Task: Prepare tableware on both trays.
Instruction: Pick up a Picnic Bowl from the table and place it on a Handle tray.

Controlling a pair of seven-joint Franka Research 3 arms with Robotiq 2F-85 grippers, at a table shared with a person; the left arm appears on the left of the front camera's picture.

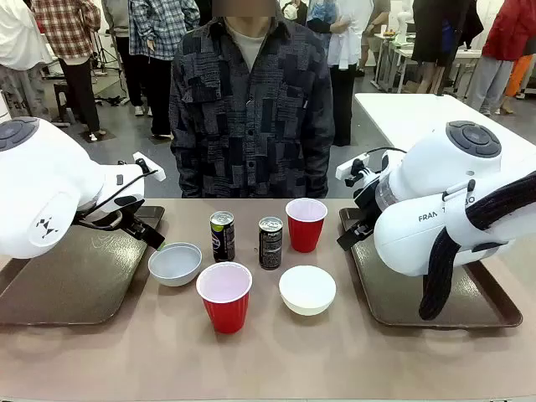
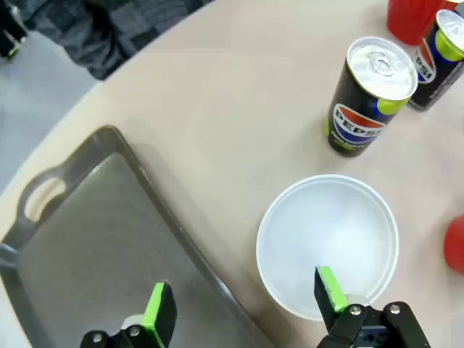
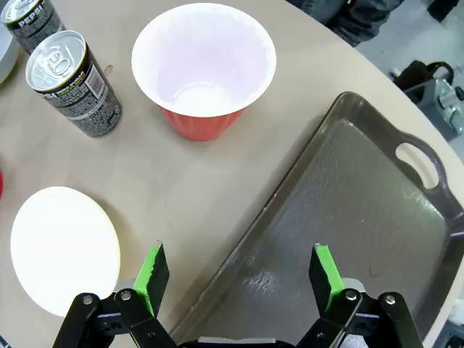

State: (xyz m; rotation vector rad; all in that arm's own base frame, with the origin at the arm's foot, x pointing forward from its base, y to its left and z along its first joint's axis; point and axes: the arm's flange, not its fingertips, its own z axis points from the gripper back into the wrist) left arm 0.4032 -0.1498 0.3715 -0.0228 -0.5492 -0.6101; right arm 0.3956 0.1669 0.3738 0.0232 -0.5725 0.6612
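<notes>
Between the two dark brown trays (image 1: 67,289) (image 1: 469,306) stand two red cups (image 1: 224,295) (image 1: 306,224), two white bowls (image 1: 175,264) (image 1: 307,289) and two dark cans (image 1: 222,235) (image 1: 270,242). My left gripper (image 2: 245,301) is open, straddling the left tray's rim (image 2: 181,239). One green pad (image 2: 330,288) hangs over the near bowl (image 2: 328,232), with a can (image 2: 366,98) beyond. My right gripper (image 3: 239,274) is open over the right tray's inner rim (image 3: 290,196), with a cup (image 3: 203,65), a can (image 3: 76,83) and a bowl (image 3: 61,246) nearby.
A person in a dark patterned shirt (image 1: 251,109) stands at the far side of the table, hands out of sight. Both trays hold nothing. Bare tabletop (image 1: 276,360) lies in front of the tableware. Other people stand farther back.
</notes>
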